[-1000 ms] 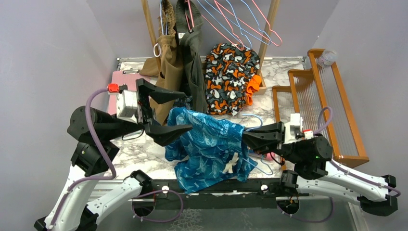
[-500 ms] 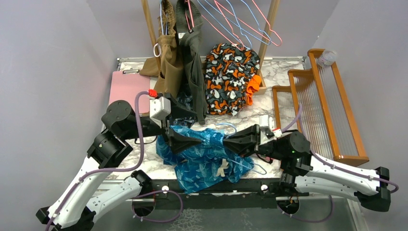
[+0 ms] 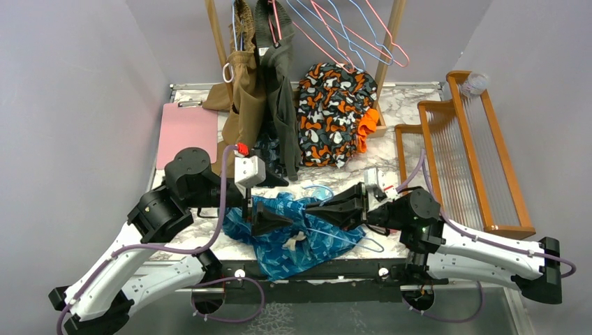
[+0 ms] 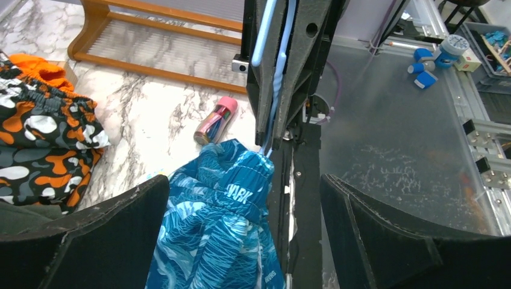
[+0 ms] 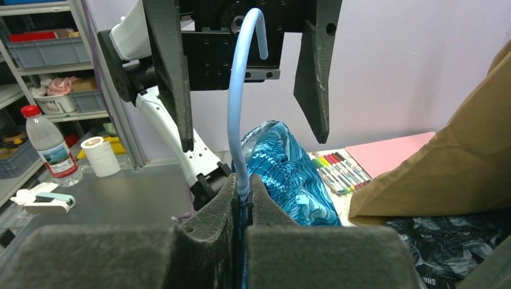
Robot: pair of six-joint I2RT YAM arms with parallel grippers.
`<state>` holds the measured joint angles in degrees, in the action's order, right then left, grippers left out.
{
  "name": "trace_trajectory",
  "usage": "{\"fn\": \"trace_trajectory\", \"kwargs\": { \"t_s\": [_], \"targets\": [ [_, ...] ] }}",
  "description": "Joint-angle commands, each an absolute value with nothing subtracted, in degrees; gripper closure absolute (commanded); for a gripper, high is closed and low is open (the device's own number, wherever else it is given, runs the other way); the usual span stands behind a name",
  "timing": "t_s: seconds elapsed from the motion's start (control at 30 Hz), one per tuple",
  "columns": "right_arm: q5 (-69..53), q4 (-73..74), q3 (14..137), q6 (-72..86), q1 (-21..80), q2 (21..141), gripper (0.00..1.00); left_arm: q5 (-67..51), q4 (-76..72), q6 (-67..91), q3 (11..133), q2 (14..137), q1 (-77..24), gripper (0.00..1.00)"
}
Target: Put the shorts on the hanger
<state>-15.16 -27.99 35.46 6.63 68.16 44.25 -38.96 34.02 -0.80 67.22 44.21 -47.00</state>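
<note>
The teal-blue shorts (image 3: 300,234) hang bunched above the marble table near its front edge, on the light-blue hanger (image 3: 349,239). My right gripper (image 3: 312,209) is shut on the hanger's wire (image 5: 237,120), whose hook curves up above the fingers. My left gripper (image 3: 278,202) faces it from the left, open wide. In the left wrist view the shorts (image 4: 217,229) sit between the two black fingers (image 4: 78,241), nearer the left one, and touch neither. The right gripper (image 4: 271,135) shows straight ahead there, pinching the wire. The left gripper (image 5: 256,143) stands open beyond the shorts (image 5: 289,174) in the right wrist view.
Tan (image 3: 244,98) and olive garments hang at the back, and an orange-patterned one lies under pink hangers (image 3: 380,38). A wooden rack (image 3: 454,160) stands right, a pink board (image 3: 185,129) left. A pink bottle (image 4: 214,120) lies by the right arm.
Both arms have closed in toward the middle. The left gripper dropped and moved right over the shorts; the right gripper brought the hanger left, and the shorts sank lower.
</note>
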Motion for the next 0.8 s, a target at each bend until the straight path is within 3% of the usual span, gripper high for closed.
{"fn": "trace_trajectory", "kwargs": {
  "t_s": [0.0,0.4,0.63,0.77],
  "targets": [
    [-16.5,-36.3,34.4,9.1,68.2,45.3,0.99,-36.3,35.5,-2.4,70.0,44.1,-47.4,0.04],
    [-12.9,-40.0,30.8,11.0,68.2,41.3,0.99,-30.5,40.6,-2.0,72.5,41.4,-47.4,0.07],
    [-12.7,-39.4,29.7,11.7,68.2,39.6,0.99,-28.9,40.7,-1.8,71.4,41.5,-47.4,0.22],
    [-12.5,-38.6,29.7,11.7,68.2,38.9,0.99,-29.3,40.6,-2.1,71.9,42.4,-47.3,0.37]
  ]
}}
